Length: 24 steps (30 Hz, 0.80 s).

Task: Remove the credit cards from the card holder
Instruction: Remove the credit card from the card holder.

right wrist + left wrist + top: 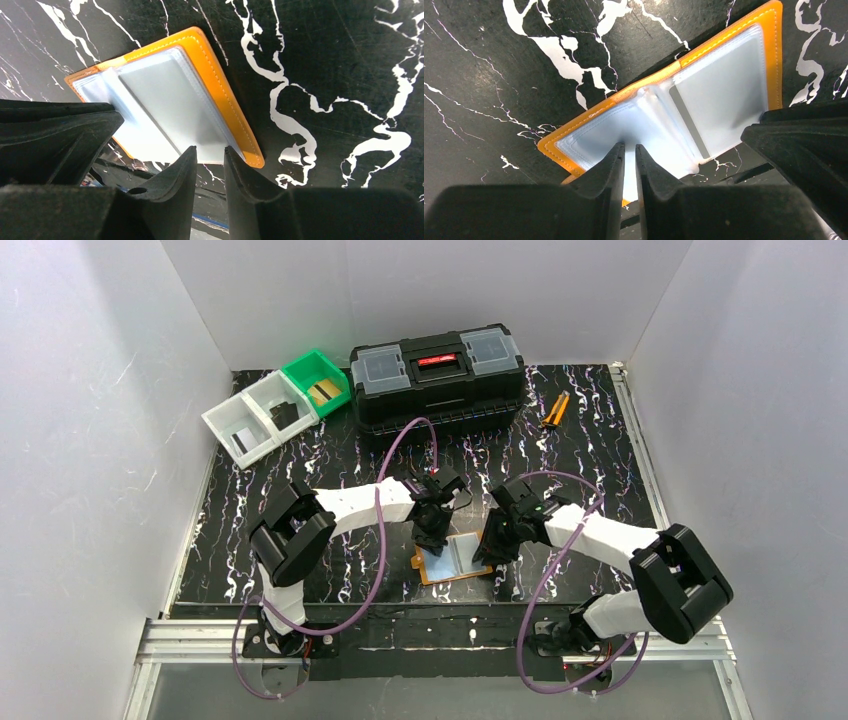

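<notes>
One orange card holder (452,560) lies open, clear pockets up, near the table's (600,440) front edge. Left gripper (627,147) hovers over a pocket, jaws almost together, grip unclear. Right gripper's (210,149) jaws stand slightly apart at the holder's rim. Farther back, credit cards (322,392) rest in white and green bins (222,430); the toolbox's (437,390) red label is unreadable.

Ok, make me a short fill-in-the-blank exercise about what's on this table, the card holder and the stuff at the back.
1. The card holder lies ___ on the table, its clear pockets facing up.
2. The card holder's outer cover is coloured ___.
3. The bin nearest the black toolbox is coloured ___.

Missing words: open; orange; green.
</notes>
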### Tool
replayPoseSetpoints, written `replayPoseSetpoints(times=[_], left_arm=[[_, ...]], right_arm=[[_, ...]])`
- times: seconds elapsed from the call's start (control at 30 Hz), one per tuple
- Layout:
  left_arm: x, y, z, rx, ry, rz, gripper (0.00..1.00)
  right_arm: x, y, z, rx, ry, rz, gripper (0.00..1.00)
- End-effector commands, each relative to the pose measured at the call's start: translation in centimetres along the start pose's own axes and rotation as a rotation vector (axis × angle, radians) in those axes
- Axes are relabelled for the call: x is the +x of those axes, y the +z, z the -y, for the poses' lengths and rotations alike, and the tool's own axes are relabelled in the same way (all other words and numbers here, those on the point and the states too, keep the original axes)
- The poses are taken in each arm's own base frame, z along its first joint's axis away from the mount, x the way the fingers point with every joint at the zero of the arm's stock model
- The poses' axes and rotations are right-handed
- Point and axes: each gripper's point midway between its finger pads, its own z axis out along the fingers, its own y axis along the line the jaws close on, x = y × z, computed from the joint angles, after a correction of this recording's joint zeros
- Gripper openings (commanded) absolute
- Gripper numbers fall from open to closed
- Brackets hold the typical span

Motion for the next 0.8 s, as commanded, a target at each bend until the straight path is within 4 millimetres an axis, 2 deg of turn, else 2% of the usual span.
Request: replayPoseSetpoints(times=[0.0,0.5,0.63,0.77], left_arm=[[1.2,1.1,-1.8,-0.062,0.006,-0.047,0.13],[0.9,1.3,-1.3,-0.021,0.016,-0.051,0.10],[0.3,0.3,-0.6,0.014,0.020,-0.025,0.12],[-0.8,-1.6,0.6,0.072,0.028,0.022,0.17]], right_arm=[[-0.4,0.6,-0.1,0.006,-0.004,0.007,0.34],[1.0,2.8,-1.7,0.002,-0.028,-0.074,0.32],[1.1,3.1,-1.5,0.010,-0.020,-0.084,0.31],[1.2,3.2,-1.5,0.007,-0.015,-0.084,0.30]])
